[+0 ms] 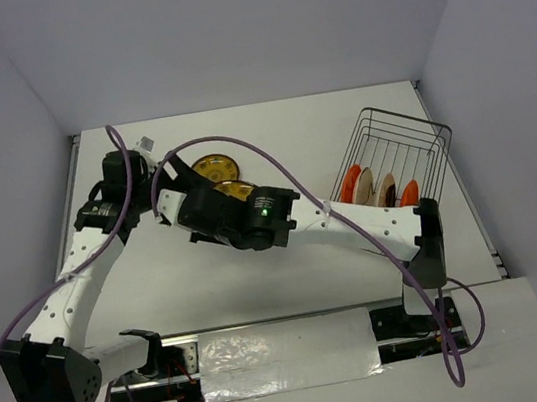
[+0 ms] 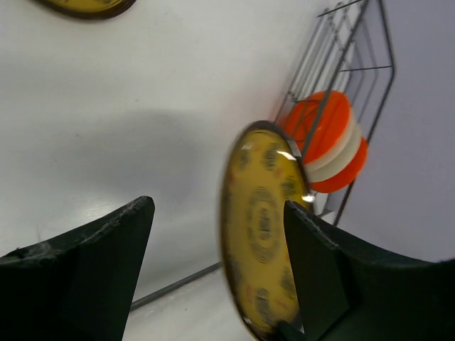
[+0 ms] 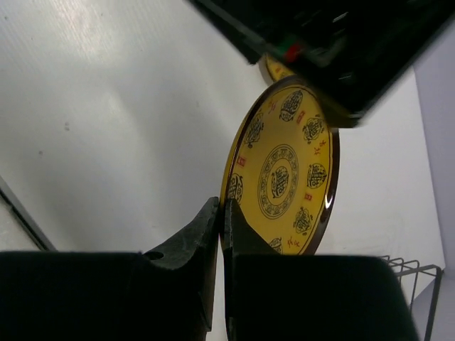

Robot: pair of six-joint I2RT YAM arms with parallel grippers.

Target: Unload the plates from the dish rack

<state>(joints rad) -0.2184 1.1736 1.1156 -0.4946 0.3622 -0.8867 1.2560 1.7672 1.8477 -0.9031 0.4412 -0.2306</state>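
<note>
My right gripper (image 3: pixel 222 206) is shut on the lower rim of a yellow-brown patterned plate (image 3: pixel 284 170), holding it on edge above the table. My left gripper (image 2: pixel 217 206) is open and straddles that same plate (image 2: pixel 259 227). Its right finger (image 2: pixel 313 263) lies close against the plate's face, and its left finger (image 2: pixel 106 241) stands well clear. The dish rack (image 1: pixel 419 128) stands at the back right and holds two orange plates (image 1: pixel 355 186) with two cream plates (image 1: pixel 385 189) between them. In the top view both grippers meet near the table's middle left, with the held plate partly hidden among them.
One more yellow patterned plate lies flat on the table just beyond the grippers. The right arm (image 1: pixel 352 219) stretches across the table from the right. Purple cables (image 1: pixel 240 145) loop over both arms. Walls enclose the table.
</note>
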